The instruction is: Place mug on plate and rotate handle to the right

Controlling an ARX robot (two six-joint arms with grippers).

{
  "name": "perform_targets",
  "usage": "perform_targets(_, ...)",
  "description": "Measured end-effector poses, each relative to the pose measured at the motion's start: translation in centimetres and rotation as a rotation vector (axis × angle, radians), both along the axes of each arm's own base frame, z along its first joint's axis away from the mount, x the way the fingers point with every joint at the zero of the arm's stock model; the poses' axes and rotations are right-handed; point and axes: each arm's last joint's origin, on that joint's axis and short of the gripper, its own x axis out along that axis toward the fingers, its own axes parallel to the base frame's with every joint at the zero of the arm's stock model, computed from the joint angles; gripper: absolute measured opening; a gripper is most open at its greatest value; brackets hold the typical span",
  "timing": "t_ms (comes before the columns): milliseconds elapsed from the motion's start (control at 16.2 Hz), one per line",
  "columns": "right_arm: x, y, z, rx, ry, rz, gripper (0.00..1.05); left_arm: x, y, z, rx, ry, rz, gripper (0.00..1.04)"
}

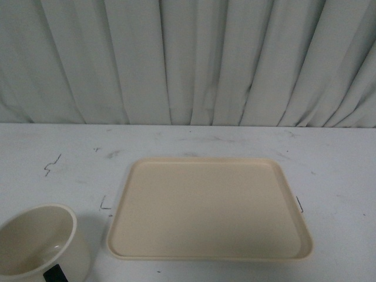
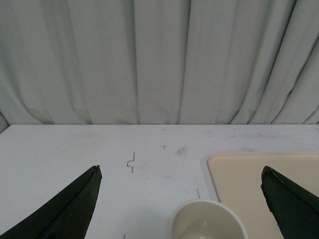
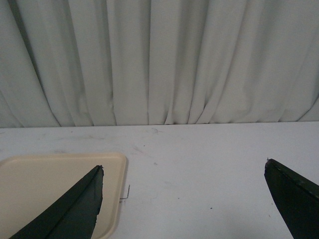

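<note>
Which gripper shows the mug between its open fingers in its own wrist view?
The left gripper: the mug shows between its fingers, beside the plate. The right gripper frames only a plate corner and table.

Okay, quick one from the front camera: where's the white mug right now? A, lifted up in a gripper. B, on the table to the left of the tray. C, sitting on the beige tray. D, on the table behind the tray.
B: in the front view the mug stands on the table to the left of the plate, with a strip of bare tabletop between them.
</note>
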Motion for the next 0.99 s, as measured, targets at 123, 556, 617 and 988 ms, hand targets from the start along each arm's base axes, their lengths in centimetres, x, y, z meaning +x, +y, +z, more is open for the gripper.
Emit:
perform_targets(123, 0.0, 0.0, 0.0, 0.000, 0.000, 0.000, 0.98, 0.0, 0.0, 0.0, 0.000, 0.000, 0.000, 0.98)
perform_targets(556, 0.0, 0.0, 0.0, 0.000, -0.002, 0.001, 0.98, 1.4, -0.3, 1.7, 0.057, 0.596, 0.057, 0.98)
perform_targets(617, 0.0, 0.0, 0.0, 0.000, 0.000, 0.000, 0.98, 2.4, -0.1, 2.1, 0.032, 0.654, 0.049, 0.98)
perform_targets(988, 0.0, 0.0, 0.0, 0.000, -0.001, 0.001, 0.98, 8.8, 1.4, 1.1, -0.152, 0.981, -0.049, 0.98)
